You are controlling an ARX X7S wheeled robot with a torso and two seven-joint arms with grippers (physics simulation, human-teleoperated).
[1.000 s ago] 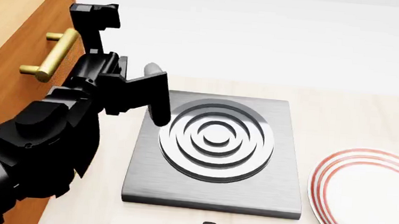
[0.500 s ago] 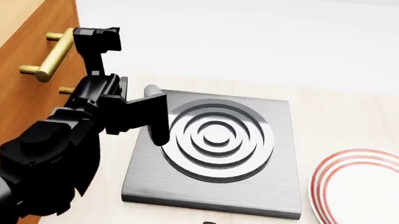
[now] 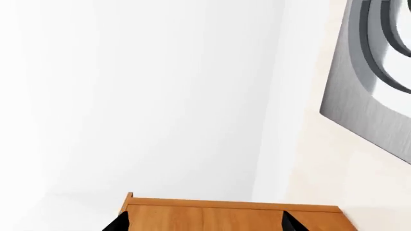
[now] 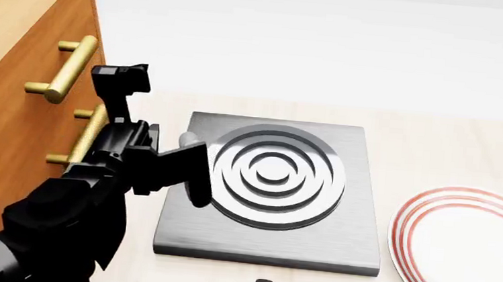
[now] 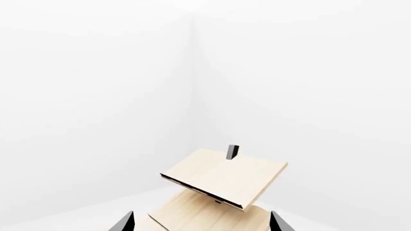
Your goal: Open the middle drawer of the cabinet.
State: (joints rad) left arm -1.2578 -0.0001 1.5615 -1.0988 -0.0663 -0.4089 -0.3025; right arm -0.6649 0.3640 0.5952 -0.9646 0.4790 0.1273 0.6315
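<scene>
Bright, even, diffuse light throughout; sharp renders without blur or edge distortion; white walls nearly wash out; soft shadows sit inside the hotplate (image 4: 272,190) rings

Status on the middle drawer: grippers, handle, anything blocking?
Left gripper open, empty, beside the cabinet. Right gripper open, facing a pale rack. Middle drawer shut, handle ungrasped. Hotplate close by, not blocking.
</scene>
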